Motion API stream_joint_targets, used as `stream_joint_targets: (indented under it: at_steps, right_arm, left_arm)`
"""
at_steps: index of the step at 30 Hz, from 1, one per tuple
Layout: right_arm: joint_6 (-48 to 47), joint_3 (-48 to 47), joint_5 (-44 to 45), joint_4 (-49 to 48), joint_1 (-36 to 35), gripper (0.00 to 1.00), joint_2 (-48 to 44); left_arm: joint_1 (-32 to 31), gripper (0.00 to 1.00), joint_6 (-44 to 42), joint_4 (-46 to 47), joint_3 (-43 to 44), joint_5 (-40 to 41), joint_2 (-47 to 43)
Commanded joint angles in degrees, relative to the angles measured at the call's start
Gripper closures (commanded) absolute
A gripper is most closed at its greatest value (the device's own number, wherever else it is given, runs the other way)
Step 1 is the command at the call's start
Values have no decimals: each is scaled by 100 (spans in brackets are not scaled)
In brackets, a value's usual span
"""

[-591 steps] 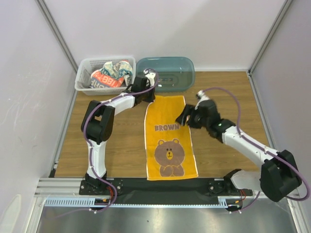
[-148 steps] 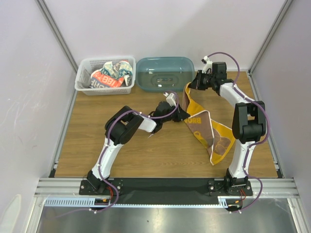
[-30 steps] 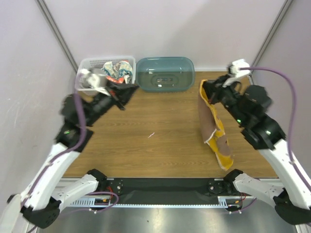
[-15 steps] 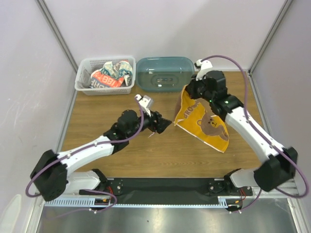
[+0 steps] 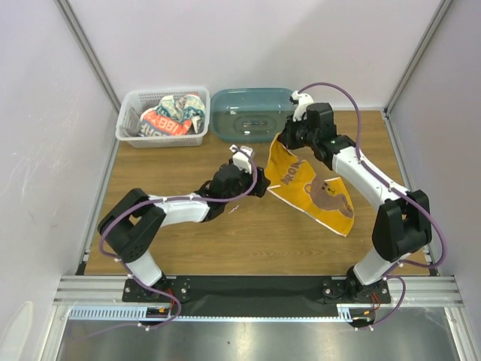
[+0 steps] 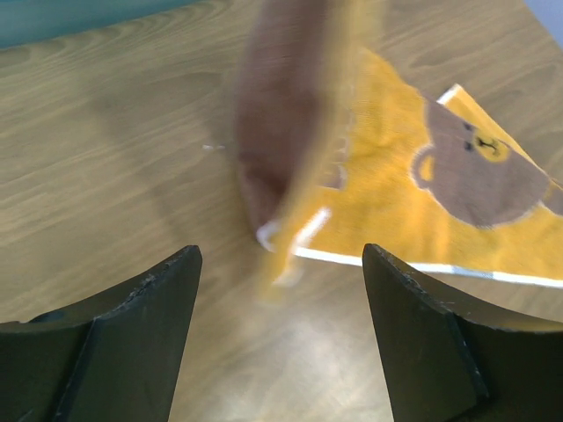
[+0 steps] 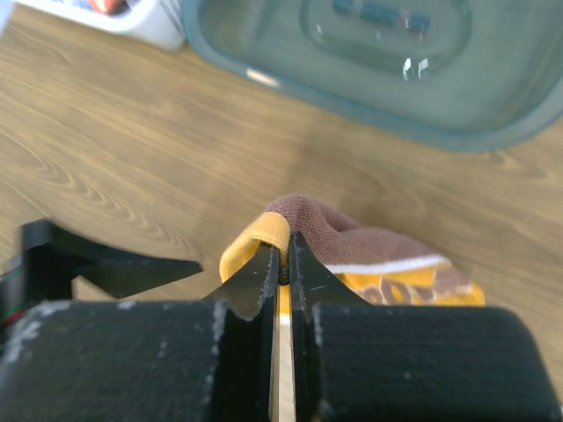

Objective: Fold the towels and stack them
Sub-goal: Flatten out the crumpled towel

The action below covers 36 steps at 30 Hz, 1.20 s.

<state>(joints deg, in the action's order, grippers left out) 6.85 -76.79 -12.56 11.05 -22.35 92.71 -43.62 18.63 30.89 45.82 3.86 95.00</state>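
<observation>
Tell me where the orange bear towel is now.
In the top view the towel is right of centre: the right gripper pinches its far corner near the teal tub, and the rest lies on the table beside the open left gripper.

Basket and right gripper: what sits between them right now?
The tub, seen in the top view. The right gripper, shut on the towel, is by its near right corner.

A robotics lab test cell: plain white panels (image 5: pixel 248 45) on grey metal posts (image 5: pixel 92 53) box in a brown wood-grain table (image 5: pixel 180 241) behind and at both sides; a grey metal rail (image 5: pixel 90 288) runs along its near edge.
</observation>
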Motion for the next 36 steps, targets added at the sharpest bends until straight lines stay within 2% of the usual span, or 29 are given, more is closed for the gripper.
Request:
stream_joint_targets:
  at_steps: [1,6,11,13,27,36]
  right_arm:
    - [-114,-441,-291,-314,29,100,107]
    - [-167,-582,-361,-208,38,100,309]
    - [-184,-714,-414,-138,38,100,459]
    - [-184,-758,-414,-121,55,100,537]
    - [-202,-969,-484,11,55,100,731]
    - [-237,-1031,-467,90,55,100,731]
  left_arm:
    - [467,21,402,487,217,-322,263]
    - [1082,21,887,1470,-3,-1395,580]
    - [1154,24,1282,2314,-109,-2274,1028]
    - [1154,25,1432,2614,-135,-2345,1160]
    - [1154,26,1529,3185,-241,-2468,1899]
    - [1154,35,1748,3730,-355,-2416,2189]
